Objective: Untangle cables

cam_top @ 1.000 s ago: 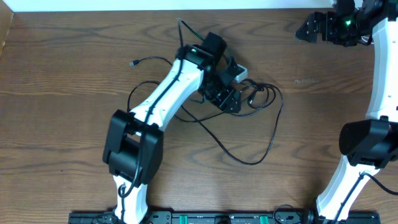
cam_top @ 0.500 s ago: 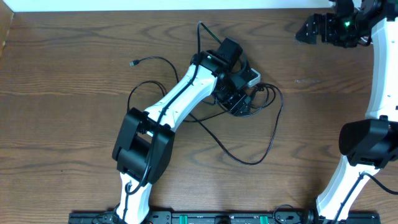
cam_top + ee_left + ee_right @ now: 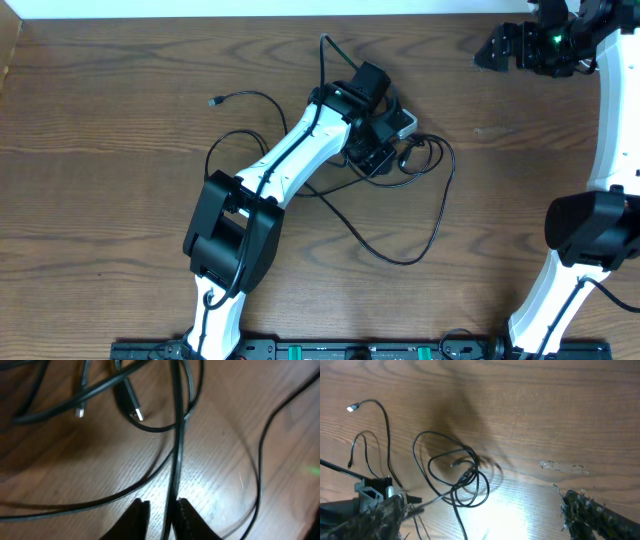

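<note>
— So, where are the cables point(image 3: 176, 460)?

— On the desk point(image 3: 100, 200), all black as far as I can see. Most are bunched in small overlapping loops a little right of centre, just beside the tip of the left arm point(image 3: 290, 160). One long loop sags from the bunch toward the near edge and runs back under that arm. Another strand arcs off to the left and ends in a small plug point(image 3: 213, 102), well apart from the bunch.

— And the left fingers point(image 3: 141, 520)?

— Narrow. In the wrist view one black cable runs straight between their tips, low over the wood. Whether they pinch it, I cannot tell. Beyond the tips, another plug point(image 3: 136, 412) lies among crossing strands, with a smaller end near it.

— The right fingers point(image 3: 592, 512)?

— Wide apart, holding nothing. They hang over the far right corner of the desk, well apart from the cables. From up there their camera takes in the whole tangle, with the left arm's tip just beside it.
</note>
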